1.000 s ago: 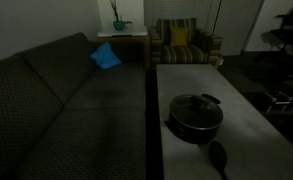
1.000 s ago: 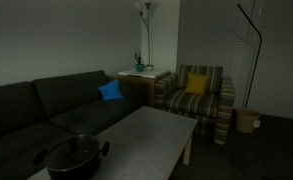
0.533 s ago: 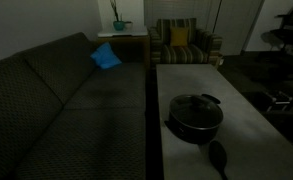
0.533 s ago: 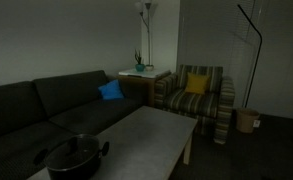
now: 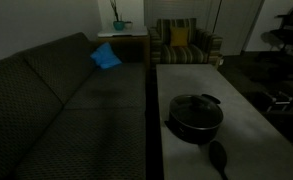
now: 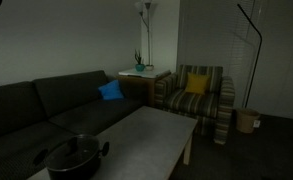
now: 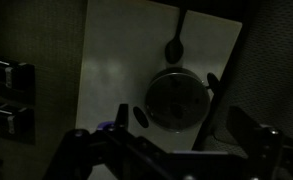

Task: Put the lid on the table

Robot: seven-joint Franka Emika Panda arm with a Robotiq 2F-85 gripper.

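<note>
Hovering high above the table, the gripper hangs with its jaws spread wide, holding nothing.

Near one end of the long pale top stands the black pot, and the lid rests on its rim, with a dark spoon just beside the pot. See-through and probably glass, the lid should be stiff, fairly weighty, slick at the rim and breakable if dropped. The dark centre knob looks the soundest place to pinch. No brand or writing is legible in this dimness.
</note>
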